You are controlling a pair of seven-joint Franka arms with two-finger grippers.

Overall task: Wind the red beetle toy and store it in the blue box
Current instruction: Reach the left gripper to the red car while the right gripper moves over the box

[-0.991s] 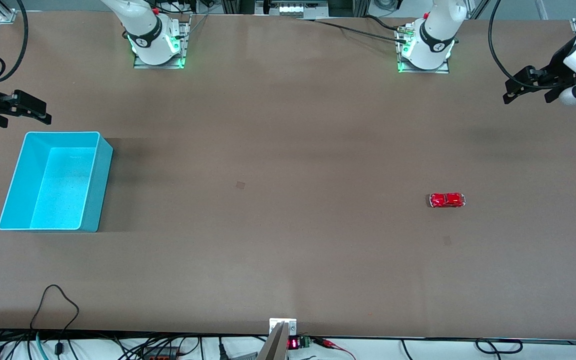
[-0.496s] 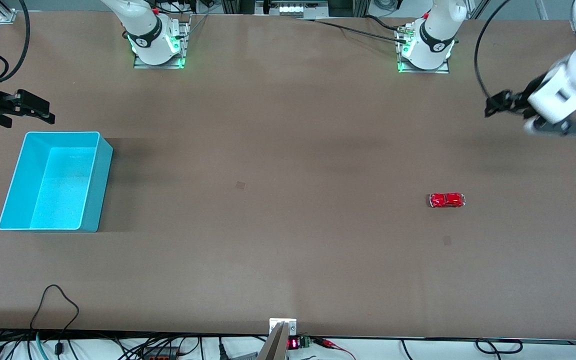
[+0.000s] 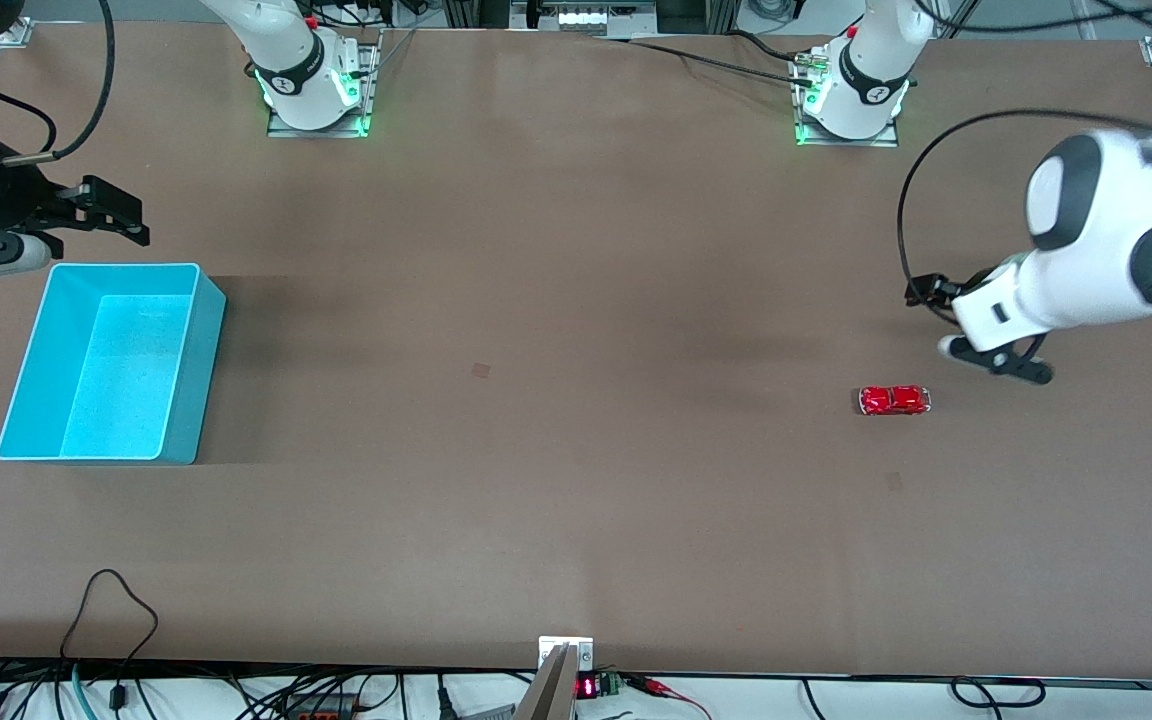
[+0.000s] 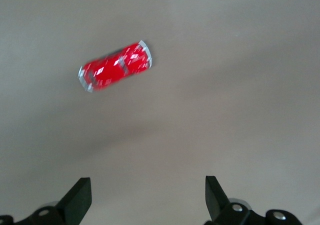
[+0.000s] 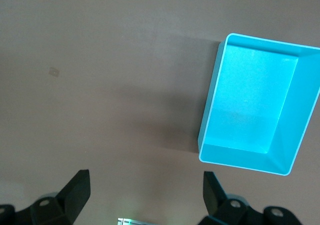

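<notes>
The red beetle toy (image 3: 894, 400) stands on the brown table toward the left arm's end; it also shows in the left wrist view (image 4: 116, 66). My left gripper (image 3: 976, 335) is open and empty, in the air well above the toy's level, not touching it; in its own view (image 4: 146, 195) both fingers stand wide apart over bare table. The blue box (image 3: 111, 362) sits empty toward the right arm's end, and its plain floor shows in the right wrist view (image 5: 250, 100). My right gripper (image 3: 131, 215) is open and empty above the table beside the box's rim, as its own view (image 5: 145, 190) confirms.
The two arm bases (image 3: 316, 95) (image 3: 851, 95) stand along the table edge farthest from the front camera. Cables (image 3: 116, 600) and a small metal bracket (image 3: 566, 650) lie at the edge nearest that camera. Small dark marks (image 3: 480, 370) dot the tabletop.
My left arm has swung in from the table's end and come partway down toward the red toy. My right gripper has shifted a little toward the table's middle. The toy and box have not moved.
</notes>
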